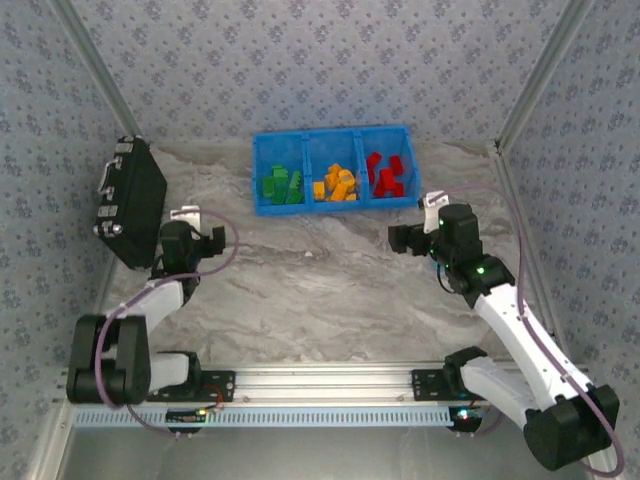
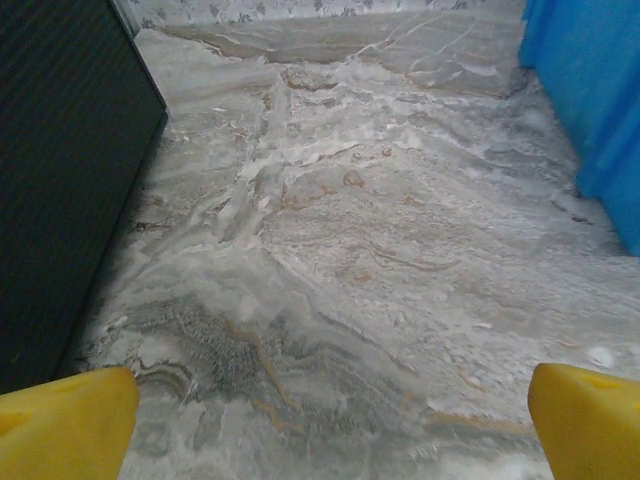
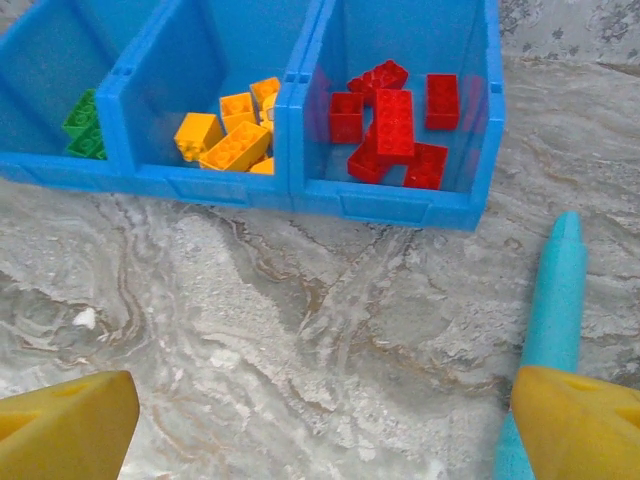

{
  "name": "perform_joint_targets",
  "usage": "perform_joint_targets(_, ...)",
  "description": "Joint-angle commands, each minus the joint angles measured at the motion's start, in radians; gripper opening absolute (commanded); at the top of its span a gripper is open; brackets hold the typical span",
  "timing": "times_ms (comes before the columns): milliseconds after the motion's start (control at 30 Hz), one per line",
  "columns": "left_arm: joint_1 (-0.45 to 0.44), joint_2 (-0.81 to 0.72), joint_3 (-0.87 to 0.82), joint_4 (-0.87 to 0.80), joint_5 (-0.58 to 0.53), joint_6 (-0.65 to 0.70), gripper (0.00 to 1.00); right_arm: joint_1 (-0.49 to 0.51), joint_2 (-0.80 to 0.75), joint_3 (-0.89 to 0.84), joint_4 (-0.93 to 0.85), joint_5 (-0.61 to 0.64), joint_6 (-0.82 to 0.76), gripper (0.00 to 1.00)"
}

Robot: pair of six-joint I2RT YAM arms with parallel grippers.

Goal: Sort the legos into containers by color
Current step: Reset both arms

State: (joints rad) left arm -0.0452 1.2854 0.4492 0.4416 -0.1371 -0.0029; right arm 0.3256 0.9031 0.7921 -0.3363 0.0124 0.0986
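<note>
**Right gripper**: two yellow fingertips spread wide with only bare table between them; it holds nothing. It hovers well above the table, just in front of the bin's right end.

**Left gripper**: yellow fingertips equally wide, also empty. It sits over open table between the black case and the bin.

**Slim teal-cyan piece**: just beside the right gripper's right-hand finger. I cannot tell whether it lies loose on the table or belongs to the gripper.

**Grey-veined marble-pattern tabletop**: no loose brick seen on it.

**Bright blue three-compartment plastic bin**: far centre of the table.
- Left compartment: green plastic bricks.
- Middle compartment: orange-yellow plastic bricks.
- Right compartment: red plastic bricks.

Each colour is alone in its compartment, so sorting looks complete.

**Black hard case with metal corners**: left edge, close beside the left arm.

**Hazards:**
- A forward or descending sweep of the right arm could catch the bin's front wall, shifting it or spilling red bricks.
- A leftward swing of the left arm could strike the case.
- The teal piece could be mistaken for a brick.
</note>
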Motion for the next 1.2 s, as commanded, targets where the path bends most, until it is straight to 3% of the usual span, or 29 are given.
perform_joint_targets(0, 0.010, 0.076, 0.024, 0.141, 0.030, 0.014, 1.00, -0.004, -0.082, -0.030, -0.034, -0.045, 0.048, 0.98)
perform_joint_targets(200, 0.010, 0.216, -0.011, 0.313, -0.010, 0.003, 1.00, -0.004, -0.168, -0.105, -0.045, -0.032, 0.129, 0.99)
perform_joint_targets(333, 0.017, 0.230, -0.038, 0.360, -0.017, -0.011, 1.00, -0.003, -0.197, -0.134, -0.028, -0.043, 0.166, 1.00)
perform_joint_targets(367, 0.017, 0.263, -0.059, 0.446, -0.004, -0.005, 1.00, -0.002, -0.199, -0.134, -0.026, -0.043, 0.168, 1.00)
perform_joint_targets(433, 0.024, 0.240, -0.056, 0.390, 0.053, 0.005, 1.00, -0.002, -0.199, -0.130, -0.026, -0.030, 0.165, 1.00)
perform_joint_targets(500, 0.034, 0.253, -0.066, 0.434, 0.102, 0.017, 1.00, -0.002, -0.198, -0.127, -0.030, -0.012, 0.164, 1.00)
perform_joint_targets(633, 0.052, 0.245, -0.049, 0.389, 0.146, 0.007, 1.00, -0.004, -0.199, -0.114, -0.059, 0.100, 0.161, 1.00)
perform_joint_targets(767, 0.055, 0.249, -0.046, 0.389, 0.140, 0.003, 1.00, -0.041, -0.209, -0.098, -0.128, 0.353, 0.159, 1.00)
perform_joint_targets(900, 0.055, 0.250, -0.046, 0.388, 0.142, 0.003, 1.00, -0.144, -0.193, -0.193, 0.034, 0.351, 0.169, 1.00)
perform_joint_targets(1067, 0.055, 0.249, -0.046, 0.387, 0.142, 0.002, 1.00, -0.163, -0.084, -0.303, 0.305, 0.420, 0.076, 1.00)
perform_joint_targets(1167, 0.056, 0.247, -0.047, 0.390, 0.139, 0.003, 1.00, -0.195, -0.022, -0.381, 0.502, 0.394, -0.019, 1.00)
